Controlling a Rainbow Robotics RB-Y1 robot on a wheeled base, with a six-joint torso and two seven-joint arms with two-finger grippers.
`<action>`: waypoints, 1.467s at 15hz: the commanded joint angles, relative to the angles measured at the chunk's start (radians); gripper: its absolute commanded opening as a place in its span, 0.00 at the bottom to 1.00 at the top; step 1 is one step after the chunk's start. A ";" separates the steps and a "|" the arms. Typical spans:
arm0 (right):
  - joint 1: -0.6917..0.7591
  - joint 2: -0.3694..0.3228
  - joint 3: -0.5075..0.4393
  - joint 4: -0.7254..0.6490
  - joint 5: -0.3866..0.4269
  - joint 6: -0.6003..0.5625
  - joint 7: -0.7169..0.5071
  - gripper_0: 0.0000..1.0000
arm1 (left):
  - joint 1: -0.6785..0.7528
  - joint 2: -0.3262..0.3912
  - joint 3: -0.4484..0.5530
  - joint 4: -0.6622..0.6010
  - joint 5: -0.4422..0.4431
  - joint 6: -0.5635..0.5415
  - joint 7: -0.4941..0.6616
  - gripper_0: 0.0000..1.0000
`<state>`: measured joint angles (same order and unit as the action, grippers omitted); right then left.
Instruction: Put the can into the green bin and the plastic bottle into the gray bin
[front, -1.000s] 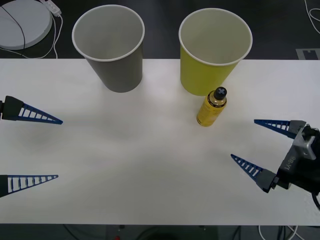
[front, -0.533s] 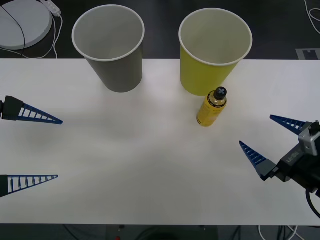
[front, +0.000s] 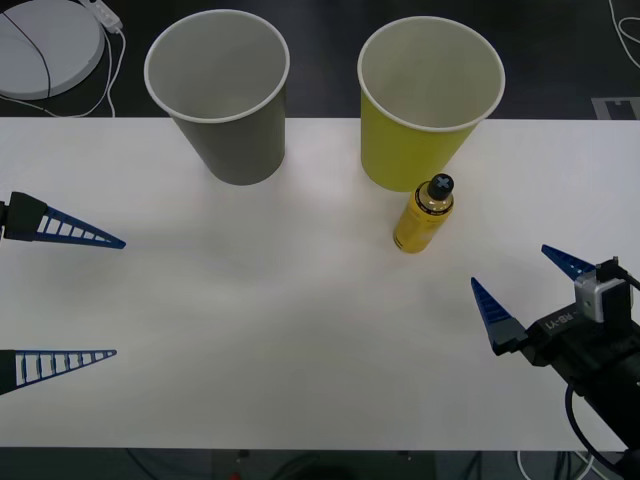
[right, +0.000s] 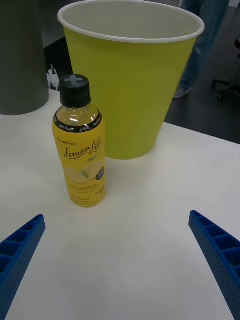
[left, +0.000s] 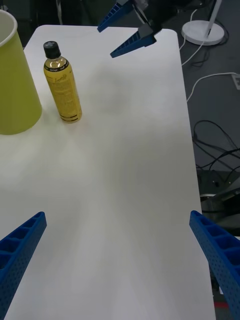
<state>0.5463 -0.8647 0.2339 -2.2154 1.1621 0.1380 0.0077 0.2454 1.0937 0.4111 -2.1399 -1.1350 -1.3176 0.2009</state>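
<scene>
**A:** Why does the small plastic bottle of yellow liquid with the black screw cap (front: 423, 213) stand where it does?

**B:** It is upright on the white counter (front: 280, 330), just in front of the tall yellow-green paper cup that serves as the green bin (front: 428, 100), near its base. The gray paper cup, the gray bin (front: 222, 95), is well apart from it on the robot's left, so the bottle needs carrying across.

**A:** And the right claw (front: 528, 283)?

**B:** It sits near the bottle on the robot's right, fingers spread wide and holding nothing. In its wrist view the bottle stands ahead of the two blue fingers, left of the middle between them, which looks to me like lining up for a side grasp around the body.

**A:** The left claw (front: 113, 297)?

**B:** Wide open and empty too, at the counter's left edge, seemingly waiting out of the way.

**A:** Any can?

**B:** I can't point to one; both cups look empty.
</scene>
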 joint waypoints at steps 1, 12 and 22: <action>-0.060 0.027 0.064 0.036 0.011 0.028 -0.012 1.00 | 0.000 0.000 0.000 0.000 0.000 0.000 0.000 1.00; -0.198 0.093 0.119 0.140 0.036 -0.021 -0.034 1.00 | 0.000 0.000 0.000 0.000 0.000 0.000 0.000 1.00; -0.321 0.159 0.142 0.249 0.054 -0.052 -0.037 1.00 | 0.000 0.000 0.000 0.000 0.000 0.000 0.000 1.00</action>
<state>0.2366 -0.7093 0.3725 -1.9736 1.2163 0.0860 -0.0279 0.2454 1.0937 0.4111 -2.1399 -1.1350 -1.3176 0.2009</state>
